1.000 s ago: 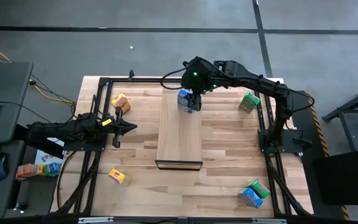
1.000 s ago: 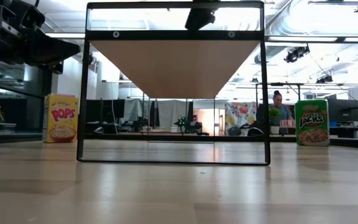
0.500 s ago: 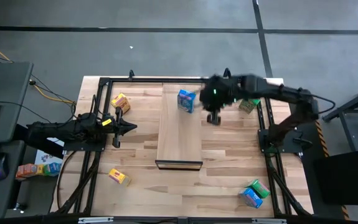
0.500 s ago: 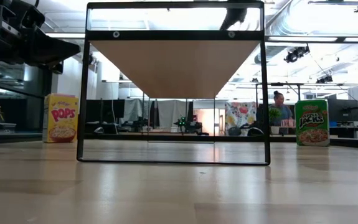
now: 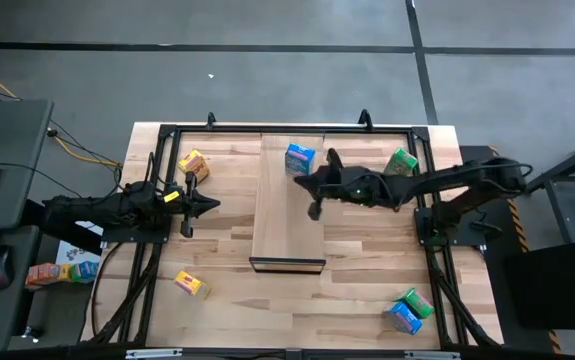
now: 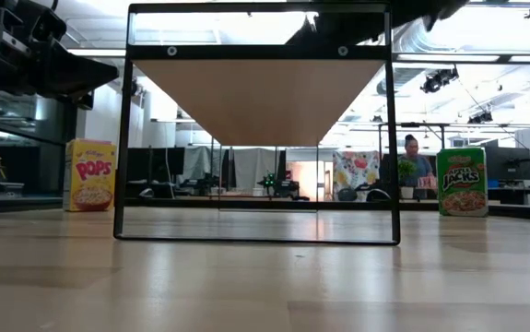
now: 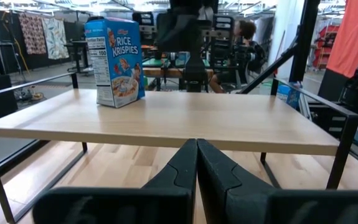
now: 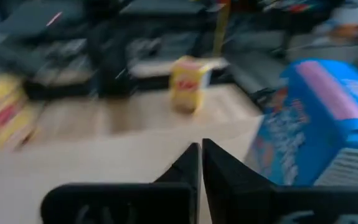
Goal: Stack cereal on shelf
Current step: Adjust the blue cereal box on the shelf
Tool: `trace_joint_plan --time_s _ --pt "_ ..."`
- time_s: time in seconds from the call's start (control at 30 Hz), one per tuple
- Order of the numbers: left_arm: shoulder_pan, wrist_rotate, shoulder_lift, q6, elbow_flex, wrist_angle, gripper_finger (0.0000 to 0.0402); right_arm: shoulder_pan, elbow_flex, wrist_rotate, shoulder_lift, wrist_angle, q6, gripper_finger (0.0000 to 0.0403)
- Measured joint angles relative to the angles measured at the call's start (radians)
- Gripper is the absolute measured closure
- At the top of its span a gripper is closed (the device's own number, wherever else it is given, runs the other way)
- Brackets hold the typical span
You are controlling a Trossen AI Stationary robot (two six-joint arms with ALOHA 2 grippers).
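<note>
Blue cereal box [image 5: 299,160] stood on shelf [image 5: 287,225], just beside clenched, empty right gripper [image 5: 314,210]; placement judged done. Next box must be fetched.

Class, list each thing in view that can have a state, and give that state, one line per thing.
Blue box on shelf: upright, released.
Shelf: holds one box only.
Yellow box, far left: on the tabletop, unstacked.
Yellow box, near left: on the tabletop, standing upright.
Green box, far right: on the tabletop.
Blue and green pair, near right: on the tabletop, touching.
Right tool: shut, empty, over the shelf's right edge.
Left tool: shut, empty, left of the shelf.
</note>
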Motion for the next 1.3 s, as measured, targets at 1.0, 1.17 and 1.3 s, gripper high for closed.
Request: trace_joint_plan --time_s 1.0,1.17,1.3 --pt "0.0 0.0 0.0 0.0 0.0 0.0 0.0398 0.024 0.365 0.828 0.416 0.03 -0.058 0.0403" --pt "0.0 0.0 0.0 0.0 0.0 0.0 0.0398 -0.056 0.365 0.708 0.416 0.044 -0.057 0.0403" --pt "0.0 0.0 0.0 0.0 0.0 0.0 0.0398 -0.084 0.365 0.603 0.416 0.034 -0.033 0.0403"
